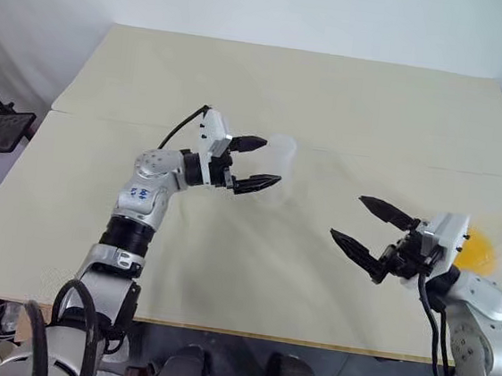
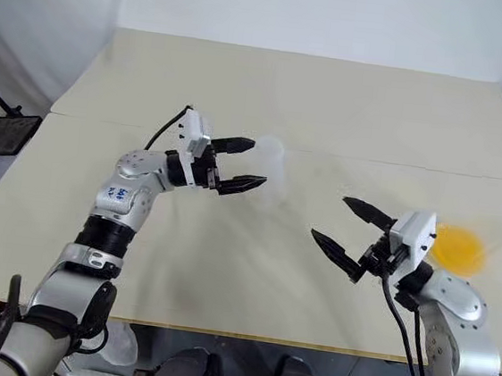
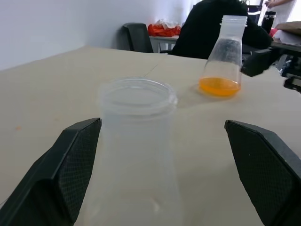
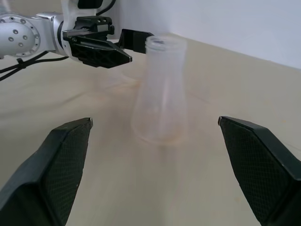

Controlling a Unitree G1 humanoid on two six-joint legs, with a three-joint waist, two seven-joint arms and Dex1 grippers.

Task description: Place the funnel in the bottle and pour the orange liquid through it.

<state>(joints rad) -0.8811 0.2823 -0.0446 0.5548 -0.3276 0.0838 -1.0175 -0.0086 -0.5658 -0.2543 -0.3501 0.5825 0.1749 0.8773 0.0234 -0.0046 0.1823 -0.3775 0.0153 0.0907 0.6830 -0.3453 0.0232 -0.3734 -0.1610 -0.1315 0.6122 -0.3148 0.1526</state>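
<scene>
Left gripper (image 1: pixel 260 163): jaws spread wide, level, just beside the bottle.
Right gripper (image 1: pixel 371 227): jaws wide apart, holding nothing.
Bottle (image 4: pixel 161 92): upright on the surface (image 1: pixel 332 98), between both grippers.
Orange liquid (image 3: pixel 219 86): pooled in a flask (image 3: pixel 224 54) behind the right gripper.

The bottle (image 4: pixel 160 92) stands mid-table (image 1: pixel 333 89); the flask (image 3: pixel 225 56) with orange liquid (image 3: pixel 219 86) stands well to its right.

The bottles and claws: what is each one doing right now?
Empty bottle: upright, uncapped, nothing inside, not held.
Flask with orange liquid: upright, open-topped, a little liquid at the bottom.
Left claw: open, at the empty bottle's neck.
Right claw: open, holding nothing.
</scene>
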